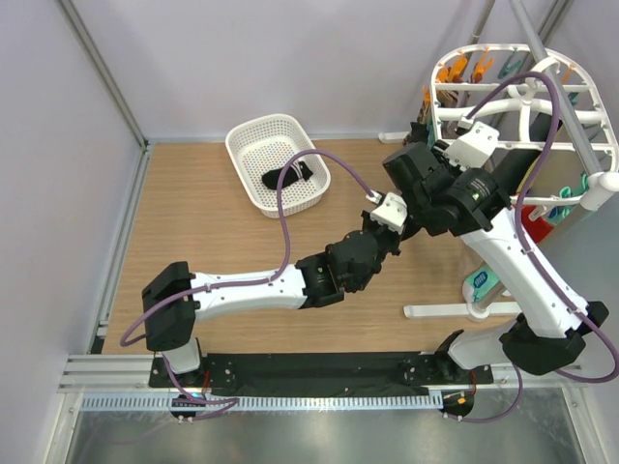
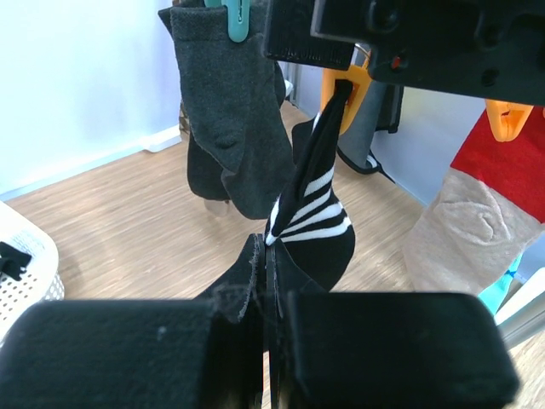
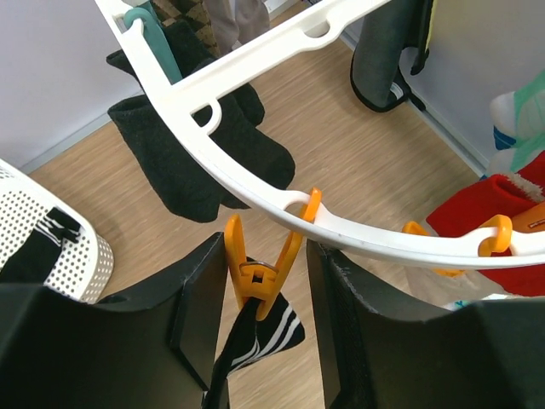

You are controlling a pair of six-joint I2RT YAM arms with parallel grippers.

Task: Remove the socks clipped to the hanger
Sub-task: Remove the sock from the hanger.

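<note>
The white hanger [image 1: 522, 97] stands at the back right, and its rim [image 3: 375, 239] crosses the right wrist view. From an orange peg [image 3: 255, 277] on that rim hangs a black sock with white stripes [image 2: 315, 221]. My left gripper [image 2: 268, 247] is shut on the lower end of this sock, below the peg. My right gripper [image 3: 264, 256] is open and straddles the peg's two handles; its left finger touches one handle and a thin gap shows at the other. The peg still clamps the sock. In the top view the grippers [image 1: 385, 232] meet beside the hanger.
A dark grey sock [image 2: 230, 111] hangs from a teal peg [image 2: 238, 19] to the left, a red and beige sock [image 2: 485, 204] to the right. The white perforated basket [image 1: 253, 145] at the back centre holds a black sock [image 1: 288, 175]. The hanger's foot bars lie on the wooden floor.
</note>
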